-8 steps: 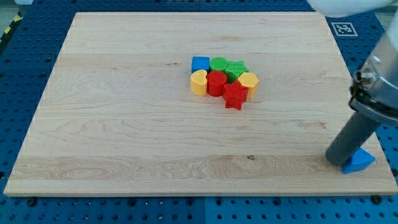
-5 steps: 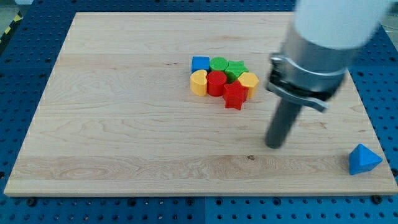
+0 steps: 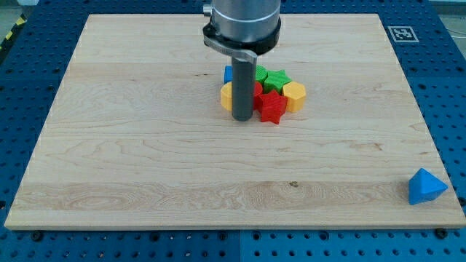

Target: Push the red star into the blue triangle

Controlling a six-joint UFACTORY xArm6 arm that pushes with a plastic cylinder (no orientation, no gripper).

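On the desk (image 3: 145, 167), my tip (image 3: 242, 117) stands at the cluster's left, just beside the red star (image 3: 271, 107), partly hiding the red cylinder. The end effector is a plain rod. The blue triangle (image 3: 424, 186) sits well apart, bottom right.

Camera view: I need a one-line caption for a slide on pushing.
My tip sits at the left of the red star in the block cluster; the blue triangle waits at the board's bottom-right corner.

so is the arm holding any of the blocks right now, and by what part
Nothing is held; the arm ends in a plain rod. My tip stands on the board at the cluster's left edge, just left of the red star.
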